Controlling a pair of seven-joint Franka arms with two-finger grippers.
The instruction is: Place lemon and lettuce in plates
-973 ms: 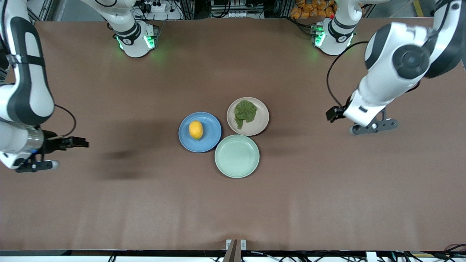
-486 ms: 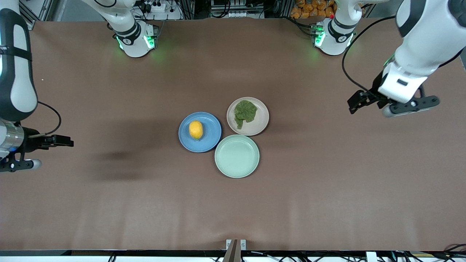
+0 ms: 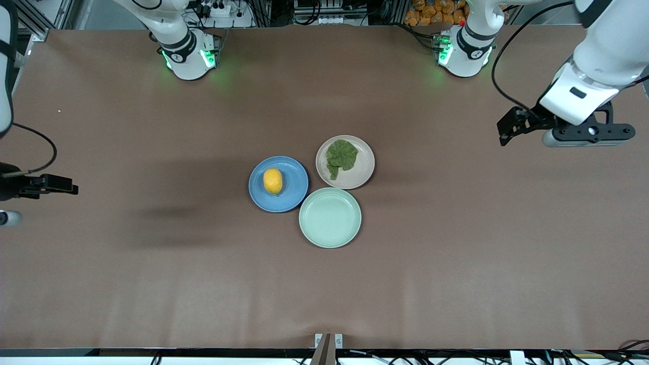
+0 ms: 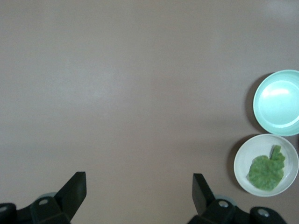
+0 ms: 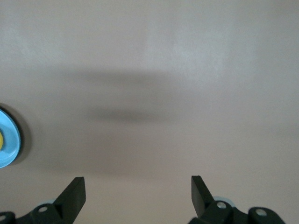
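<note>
The yellow lemon (image 3: 273,181) lies on the blue plate (image 3: 295,188) in the middle of the table. The green lettuce (image 3: 341,154) lies on the beige-pink plate (image 3: 361,172) beside it, toward the left arm's end. My left gripper (image 4: 139,186) is open and empty, up over bare table at the left arm's end (image 3: 588,133). Its wrist view shows the lettuce (image 4: 266,169) in its plate (image 4: 243,158). My right gripper (image 5: 138,189) is open and empty over bare table at the right arm's end, mostly past the front view's edge. Its wrist view shows the blue plate's edge (image 5: 10,140).
An empty mint-green plate (image 3: 330,217) touches both other plates, nearer to the front camera; it also shows in the left wrist view (image 4: 279,102). The arms' bases (image 3: 187,56) stand along the table's back edge. Brown table surface surrounds the plates.
Both arms have drawn away from the plates toward their own ends of the table. The left gripper has also risen toward the bases' side. Lemon and lettuce have not moved.
</note>
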